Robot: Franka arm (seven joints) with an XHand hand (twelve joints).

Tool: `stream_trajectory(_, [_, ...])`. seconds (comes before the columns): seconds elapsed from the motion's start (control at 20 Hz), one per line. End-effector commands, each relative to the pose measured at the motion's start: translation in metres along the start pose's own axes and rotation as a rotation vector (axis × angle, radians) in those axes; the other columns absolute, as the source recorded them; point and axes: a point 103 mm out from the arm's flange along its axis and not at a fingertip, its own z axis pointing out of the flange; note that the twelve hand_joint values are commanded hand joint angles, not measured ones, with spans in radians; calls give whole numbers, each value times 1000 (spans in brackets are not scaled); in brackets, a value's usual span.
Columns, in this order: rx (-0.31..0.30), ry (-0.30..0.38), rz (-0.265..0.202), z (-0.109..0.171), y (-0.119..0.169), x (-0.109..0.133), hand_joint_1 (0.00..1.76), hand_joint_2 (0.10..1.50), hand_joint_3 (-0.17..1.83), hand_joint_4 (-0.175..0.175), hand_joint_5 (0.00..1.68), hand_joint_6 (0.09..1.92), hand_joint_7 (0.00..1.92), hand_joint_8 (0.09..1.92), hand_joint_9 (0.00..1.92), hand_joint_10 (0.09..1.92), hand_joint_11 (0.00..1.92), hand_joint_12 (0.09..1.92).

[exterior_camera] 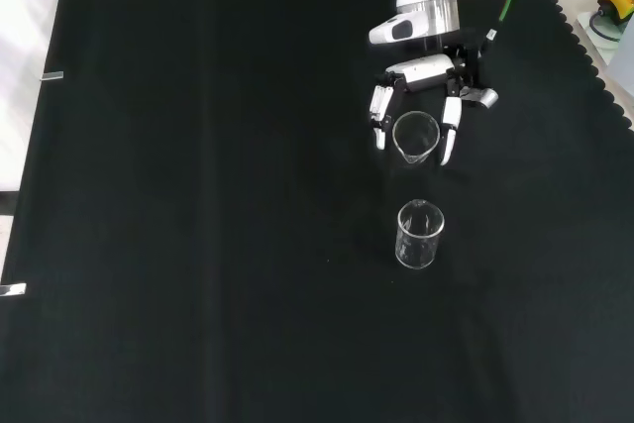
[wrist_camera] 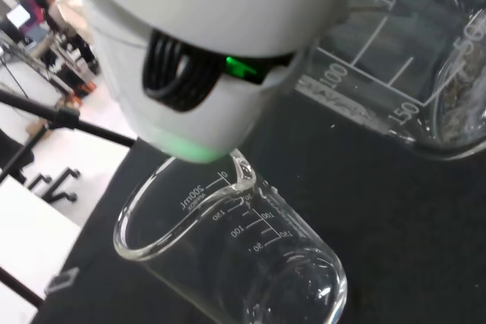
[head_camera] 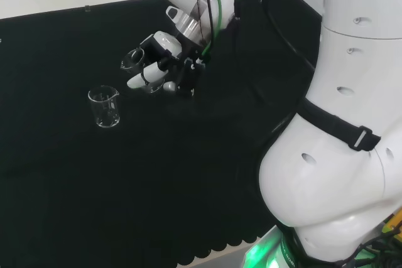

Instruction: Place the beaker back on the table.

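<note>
— What are the fingers (exterior_camera: 448,142) doing?
— Curled either side of a clear beaker (exterior_camera: 415,137), holding it tilted in the hand (exterior_camera: 428,81), well above the black cloth (exterior_camera: 198,205).
— Anything nearby?
— A second beaker (exterior_camera: 420,235) stands upright close by, apart from the hand. A pale floor with dark stands shows past the cloth's edge in the wrist view.

This looks like a robotics laboratory: a worktop (exterior_camera: 198,245) covered with black cloth, graduated glass beakers (exterior_camera: 420,235) on it, and tripod legs (wrist_camera: 45,111) standing in the room behind.
</note>
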Motion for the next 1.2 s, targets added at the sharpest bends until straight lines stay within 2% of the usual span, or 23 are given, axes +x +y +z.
stream_trajectory(0.05, [-52,101,28,15,-3,-14,1429,1017,-175,-175,1272,452,1600,87,1357,462,1214,714])
stream_trajectory(0.3, [-84,122,15,20,-2,-22,1429,1017,-175,-175,1274,451,1601,87,1358,453,1216,714])
stream_trajectory(0.65, [-55,141,-18,26,6,-28,1429,1015,-175,-175,1282,446,1603,87,1368,423,1216,715])
stream_trajectory(0.75, [-64,147,-31,28,5,-31,1429,1014,-175,-175,1286,444,1604,87,1372,404,1216,714])
stream_trajectory(0.9, [-69,180,-24,31,4,-35,1426,1014,-175,-175,1369,313,1579,87,1371,354,1214,712])
stream_trajectory(1.2, [-71,232,-16,36,4,-40,1429,1011,-175,-175,1299,438,1608,87,1396,329,1213,710])
